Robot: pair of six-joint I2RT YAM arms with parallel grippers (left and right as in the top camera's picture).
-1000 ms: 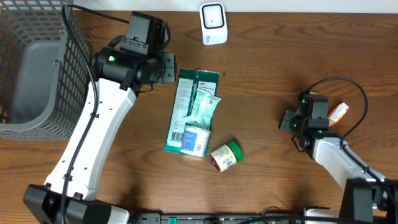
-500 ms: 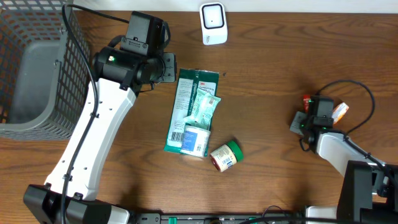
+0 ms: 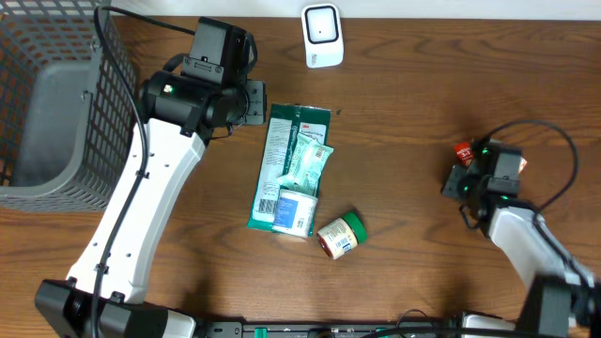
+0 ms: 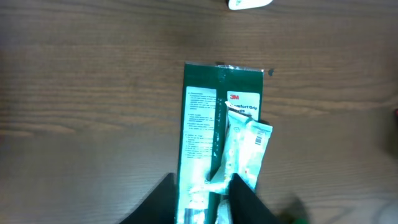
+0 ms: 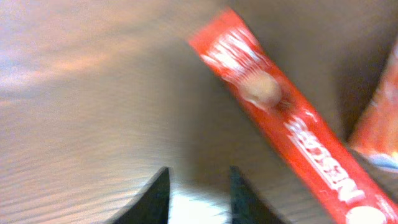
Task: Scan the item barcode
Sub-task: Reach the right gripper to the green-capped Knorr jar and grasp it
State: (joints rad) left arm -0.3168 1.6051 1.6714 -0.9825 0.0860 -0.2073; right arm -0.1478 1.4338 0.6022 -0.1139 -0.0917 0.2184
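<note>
The left gripper (image 4: pixel 204 182), jaws slightly apart and empty, hovers above the green packet (image 4: pixel 200 118), its arm stretched forward; the overhead view alone shows the whole scanner (image 3: pixel 321 36) beyond. The right gripper (image 5: pixel 198 174), jaws parted, holds nothing, low beside the red sachet (image 5: pixel 292 127), whose print the wrist view shows

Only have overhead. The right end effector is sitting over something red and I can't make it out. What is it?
Observer: The right wrist view shows a red stick packet with white lettering, lying diagonally on the table ahead of the fingers.
Operator: Gripped?
Observer: No. The right end effector has its fingers apart, and only bare wood shows between them.
Operator: Anything else under there?
Observer: An orange packet shows at that view's right edge, beside the stick. It's too blurred to read.
</note>
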